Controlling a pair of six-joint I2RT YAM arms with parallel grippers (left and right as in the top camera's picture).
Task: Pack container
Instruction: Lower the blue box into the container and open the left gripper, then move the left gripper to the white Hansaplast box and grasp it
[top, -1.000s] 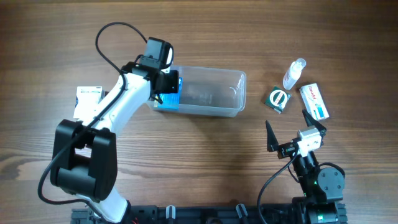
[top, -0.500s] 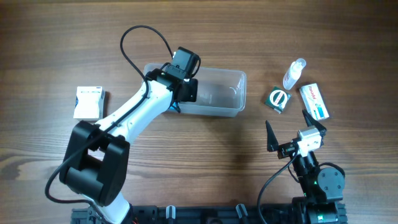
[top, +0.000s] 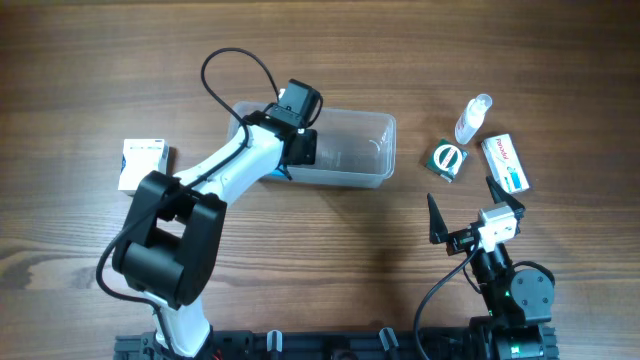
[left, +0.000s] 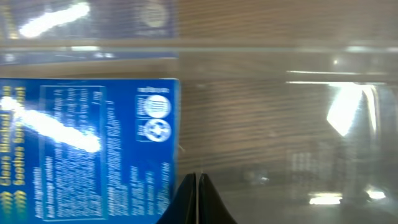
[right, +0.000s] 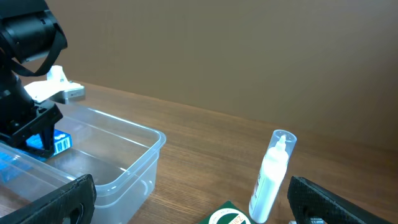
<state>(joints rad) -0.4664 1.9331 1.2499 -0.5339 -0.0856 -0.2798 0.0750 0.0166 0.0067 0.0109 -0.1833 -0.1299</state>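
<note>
One clear, transparent plastic rectangular tub with rounded corners, the container (top: 372, 150), sits on the brown wood-grain bench (top: 330, 260) a little toward 12 o'clock from centre. Its long side runs from 9 to 3 o'clock. At its 9 o'clock end lies a blue printed cardboard box (left: 87, 149), and the floor toward 3 o'clock looks bare. The left gripper (left: 196, 186) is down inside the walls, clenched on nothing, with its tips just beside the box's edge; I cannot tell whether they touch it. Well apart at 2 to 3 o'clock lie a small white bottle with a clear cap (top: 473, 118), a small square green-and-white box (top: 447, 158) and a white oblong box with red and blue print (top: 506, 163). A white box with blue print (top: 143, 164) lies at 9 o'clock, outside the tub. The right gripper (top: 468, 210) sits at 4 o'clock, spread wide and empty, facing the bottle group. By my reading the step in hand is the end of a first placement, with one of five items packed. The next move calls for the left arm to rise clear of the rim without dragging the blue box, then go for the white box at 9 o'clock. Alternatively, the right arm could take a piece from its 12 o'clock and carry it over the wall into the bare end.
</note>
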